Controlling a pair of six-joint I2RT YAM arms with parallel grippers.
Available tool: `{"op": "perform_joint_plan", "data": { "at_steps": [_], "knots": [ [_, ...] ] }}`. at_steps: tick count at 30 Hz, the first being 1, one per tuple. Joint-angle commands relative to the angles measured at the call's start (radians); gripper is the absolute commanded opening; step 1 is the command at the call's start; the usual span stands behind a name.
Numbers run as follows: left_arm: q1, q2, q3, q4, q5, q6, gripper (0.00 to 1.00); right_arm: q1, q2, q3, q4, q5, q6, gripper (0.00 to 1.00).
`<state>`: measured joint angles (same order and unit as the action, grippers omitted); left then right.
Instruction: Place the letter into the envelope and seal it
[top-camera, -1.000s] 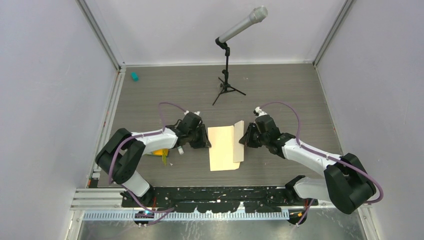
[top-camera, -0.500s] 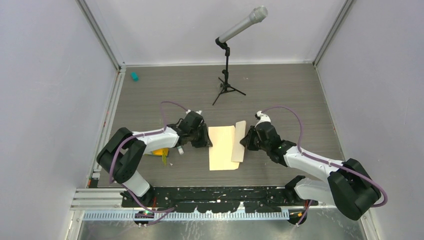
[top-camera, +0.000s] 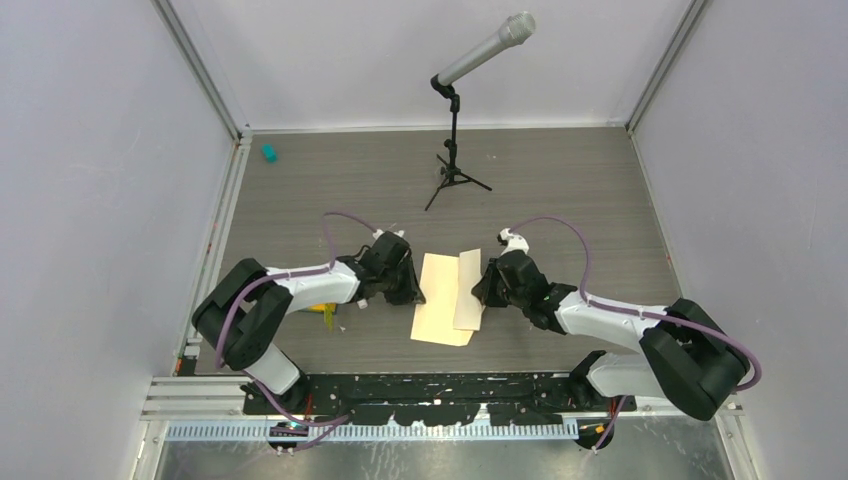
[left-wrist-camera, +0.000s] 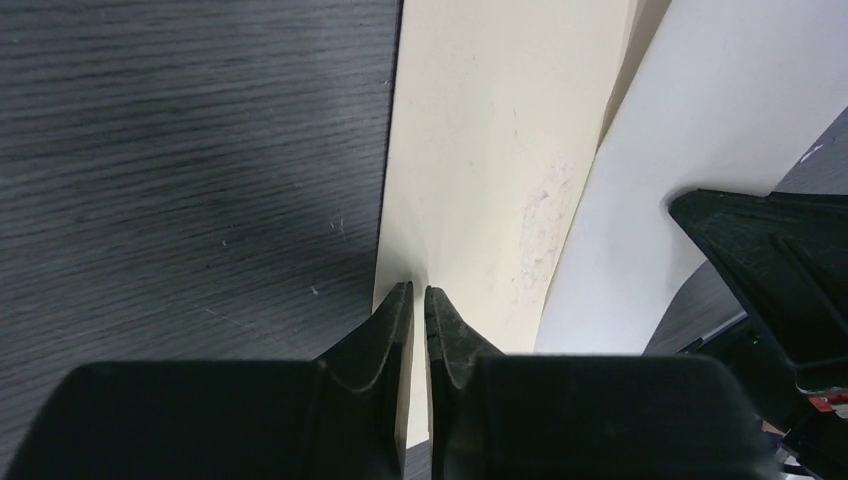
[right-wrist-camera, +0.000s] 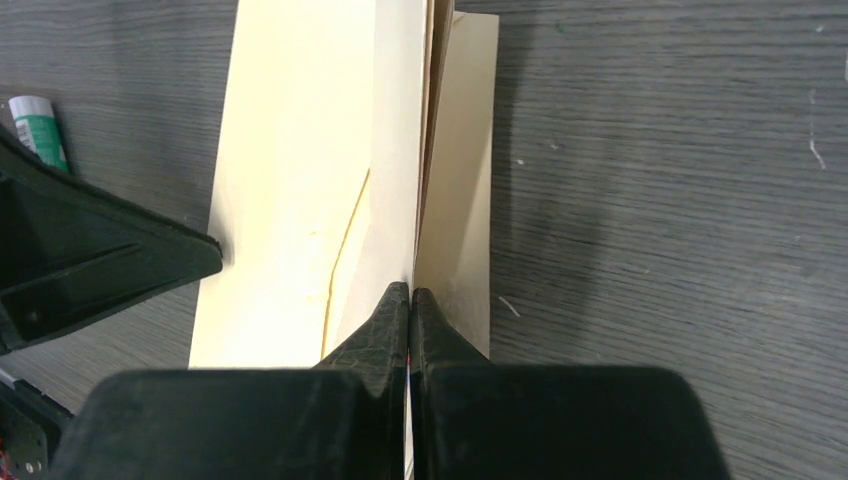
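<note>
- Top view: the letter, a pale cream sheet, lies on the counter between the two arms, near their bases.
- Top view: the envelope, a narrower tan strip, runs along the letter's right side and overlaps it.
- Top view: the left tool meets the letter's left edge, and the right tool meets the envelope's right edge.
- Top view: a mic stand stands farther back at centre, and a small teal object sits at the far left corner.
- Left wrist view: the fingers of the left tool stand almost together, closing on the near edge of the letter.
- Left wrist view: the envelope rises as a pale panel to the right of the letter, with the dark right tool beyond it.
- Right wrist view: the fingers of the right tool are pressed together on a thin upright paper edge of the envelope.
- Right wrist view: the letter lies flat to the left, and a white-and-green tube rests on the counter at the far left.
</note>
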<state>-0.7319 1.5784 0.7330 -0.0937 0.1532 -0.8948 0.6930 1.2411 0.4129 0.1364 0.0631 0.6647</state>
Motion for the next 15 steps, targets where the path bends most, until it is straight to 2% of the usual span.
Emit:
{"op": "perform_joint_plan", "data": {
  "at_steps": [1, 8, 15],
  "knots": [
    [-0.024, -0.039, -0.029, 0.012, -0.035, -0.05, 0.1, 0.004, 0.013, 0.006, 0.046, 0.049, 0.046, 0.01],
    [-0.067, -0.108, -0.076, 0.011, -0.066, -0.105, 0.07, 0.005, -0.015, -0.009, 0.018, 0.102, 0.083, 0.01],
    [-0.136, -0.116, -0.142, 0.067, -0.091, -0.201, 0.0, 0.009, -0.006, -0.02, 0.045, 0.057, 0.115, 0.01]
  ]
}}
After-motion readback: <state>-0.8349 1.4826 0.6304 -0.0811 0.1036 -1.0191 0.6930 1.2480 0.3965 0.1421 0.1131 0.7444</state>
